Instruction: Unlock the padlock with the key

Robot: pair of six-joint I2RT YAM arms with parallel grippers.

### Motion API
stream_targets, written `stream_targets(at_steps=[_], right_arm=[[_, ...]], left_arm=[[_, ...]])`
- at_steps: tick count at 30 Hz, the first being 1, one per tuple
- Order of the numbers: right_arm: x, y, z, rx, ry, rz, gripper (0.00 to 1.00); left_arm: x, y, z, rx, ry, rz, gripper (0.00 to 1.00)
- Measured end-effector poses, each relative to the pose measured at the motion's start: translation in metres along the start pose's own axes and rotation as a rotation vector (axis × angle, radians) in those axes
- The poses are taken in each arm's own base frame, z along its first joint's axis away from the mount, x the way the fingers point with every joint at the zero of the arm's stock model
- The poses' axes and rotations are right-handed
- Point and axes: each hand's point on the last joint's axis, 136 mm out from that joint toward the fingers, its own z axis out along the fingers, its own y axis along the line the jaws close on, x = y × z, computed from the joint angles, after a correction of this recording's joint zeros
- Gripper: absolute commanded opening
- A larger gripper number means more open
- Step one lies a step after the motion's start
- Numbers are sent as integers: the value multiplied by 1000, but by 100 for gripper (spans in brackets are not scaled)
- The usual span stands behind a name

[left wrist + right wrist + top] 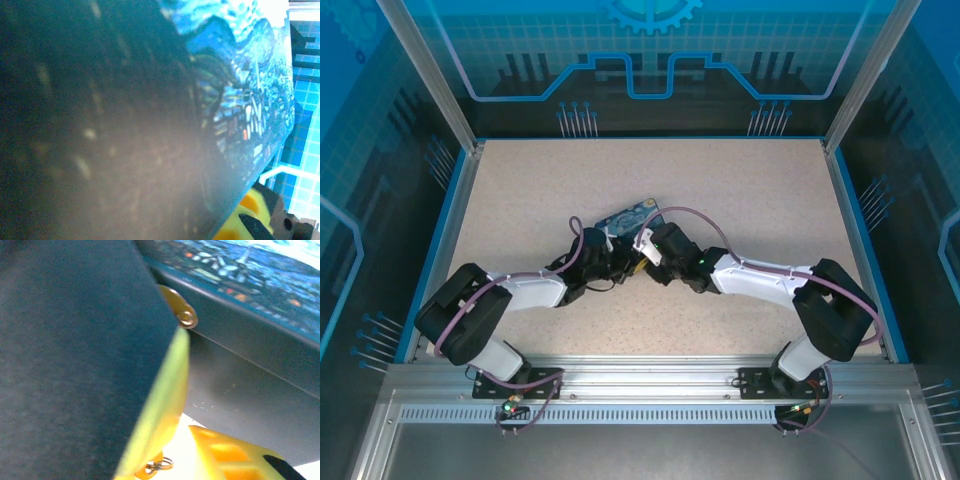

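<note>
From the overhead camera I saw both arms reaching in from their bases at 6 o'clock and meeting near the middle of the worktop [760, 190]. The left tool [603, 252] came in from 8 o'clock and the right tool [648, 246] from 4 o'clock, their tips almost touching.

Just beyond them, toward 12 o'clock, sat a box [630, 214], its blue printed face turned up and tilted. I could not tell whether it lay on the worktop or was raised off it.

On the right wrist camera, a yellow-edged finger [167, 390] blurred across the near left. The key [182, 311], a small brass-coloured piece, peeked out from behind that finger at 12 o'clock, right against the box's black side. A small ring [159, 464] hung at 6 o'clock.

On the left wrist camera, the box's painted face loomed very close, sharp only toward 2 o'clock.

I could not tell whether either tool was clamped or loose.
</note>
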Motion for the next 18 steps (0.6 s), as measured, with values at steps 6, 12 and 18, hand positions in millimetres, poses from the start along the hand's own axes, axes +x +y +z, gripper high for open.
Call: stream_targets(at_steps=[6,12,18], right_arm=[[-1,3,0,-11,-3,-10,0],[1,8,-1,-96,6,31,0],[2,11,-7,-275,5,146,0]], left_arm=[[-1,-1,0,0,-6,0,0],[-1,2,0,-8,-4,-1,0],[1,0,0,-3,7,6,0]])
